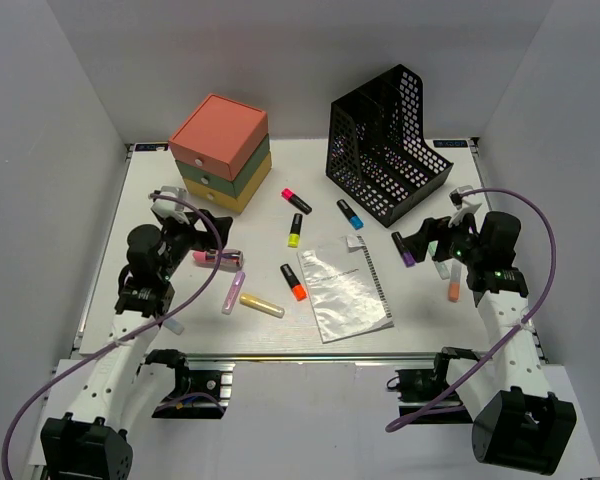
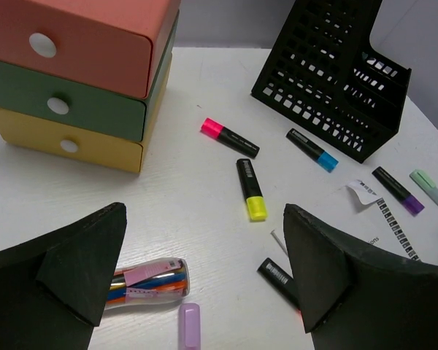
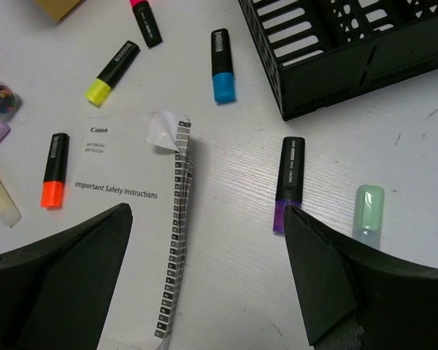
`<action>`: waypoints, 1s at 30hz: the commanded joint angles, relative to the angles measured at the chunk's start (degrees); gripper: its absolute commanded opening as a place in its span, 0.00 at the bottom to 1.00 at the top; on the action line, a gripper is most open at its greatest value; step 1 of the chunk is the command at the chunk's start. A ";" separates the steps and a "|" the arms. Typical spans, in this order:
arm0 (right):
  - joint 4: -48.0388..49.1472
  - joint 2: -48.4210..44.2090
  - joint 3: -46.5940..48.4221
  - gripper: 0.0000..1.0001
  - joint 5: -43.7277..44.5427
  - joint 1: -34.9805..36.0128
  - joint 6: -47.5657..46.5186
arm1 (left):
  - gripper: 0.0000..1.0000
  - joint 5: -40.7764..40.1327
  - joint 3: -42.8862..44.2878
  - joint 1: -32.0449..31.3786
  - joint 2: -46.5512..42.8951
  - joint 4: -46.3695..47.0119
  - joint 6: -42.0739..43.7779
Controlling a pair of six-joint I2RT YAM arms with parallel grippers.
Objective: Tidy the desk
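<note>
The white desk (image 1: 180,300) holds scattered highlighters, a clear tube of pens (image 1: 218,259) and a Canon booklet (image 1: 343,288). My left gripper (image 1: 195,236) is open and empty, hovering over the desk (image 2: 197,182); the tube (image 2: 150,281) and a lilac highlighter (image 2: 189,324) lie between its fingers below. My right gripper (image 1: 435,240) is open and empty above the desk (image 3: 233,240). A purple highlighter (image 3: 288,182) and a pale green one (image 3: 369,208) lie by its right finger, and the booklet (image 3: 124,219) lies under its left.
A pink-green-yellow drawer box (image 1: 220,150) stands at the back left, a black mesh file holder (image 1: 388,145) at the back right. Pink (image 1: 296,198), yellow (image 1: 294,230), blue (image 1: 349,213) and orange (image 1: 293,281) highlighters lie mid-desk. A metal rail (image 1: 310,355) runs along the near edge.
</note>
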 commanded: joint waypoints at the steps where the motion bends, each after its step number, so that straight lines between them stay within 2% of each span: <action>1: -0.95 -0.53 1.80 0.89 -4.11 -0.20 -1.42 | 0.98 1.07 0.80 0.12 0.97 0.38 -0.80; 7: -0.42 -2.11 0.83 0.89 -5.17 -0.20 -1.78 | 0.98 2.13 1.24 0.12 1.94 0.03 -0.89; 10: -0.68 -3.16 -0.39 0.89 -5.96 -0.20 -4.93 | 0.98 2.22 1.33 0.12 2.64 -0.06 -1.16; 11: -0.86 -3.34 -1.27 0.89 -7.18 -0.20 -10.08 | 0.98 2.22 1.50 0.12 2.90 -0.41 -1.59; 12: -1.47 -3.78 -3.46 0.89 -13.02 -0.20 -20.57 | 0.98 2.31 1.51 0.12 3.51 -0.32 -2.12; 14: -3.48 -3.96 -4.35 0.89 -16.50 -0.03 -24.25 | 0.96 2.57 2.12 0.12 4.74 -0.85 -2.47; 15: -3.58 -3.96 -4.27 0.89 -15.12 0.23 -24.19 | 0.92 3.88 2.38 0.65 6.05 -1.02 -2.74; 16: -3.67 -4.05 -4.01 0.89 -14.32 0.15 -24.19 | 0.80 4.41 2.91 0.65 6.76 -0.94 -3.00; 18: -4.37 -3.96 -2.26 0.89 -11.95 0.41 -24.19 | 0.69 4.85 3.70 0.65 8.78 -1.64 -4.06; 19: -5.16 -3.79 -1.38 0.89 -12.72 0.41 -24.72 | 0.54 4.94 4.22 0.65 9.40 -1.81 -4.49; 22: -5.96 -2.03 2.57 0.89 -19.65 0.41 -24.55 | 0.37 4.33 4.75 1.18 11.60 -1.99 -6.42; 23: -5.78 -0.98 4.85 0.87 -24.20 0.50 -23.24 | 0.35 4.15 5.11 1.96 12.47 -2.08 -7.04; 25: -5.69 4.02 7.41 0.70 -27.31 0.67 -19.11 | 0.35 5.99 5.98 2.50 15.29 -1.55 -8.97; 26: -4.91 5.69 8.38 0.59 -30.02 0.76 -16.92 | 0.43 6.87 6.60 4.24 16.51 -1.55 -9.76; 27: -4.38 9.10 9.60 0.47 -31.35 0.76 -14.98 | 0.45 7.57 7.04 4.95 17.66 -1.81 -10.47; 28: -3.16 10.53 9.88 0.23 -32.41 1.20 -13.92 | 0.48 9.41 7.56 5.83 19.67 -1.90 -11.78; 29: -2.01 11.67 9.79 0.12 -33.20 1.38 -12.43 | 0.55 9.86 7.83 7.49 20.21 -1.64 -12.75; 30: -1.04 13.08 9.01 0.11 -33.38 1.46 -10.41 | 0.56 10.04 7.92 8.55 20.65 -1.38 -14.15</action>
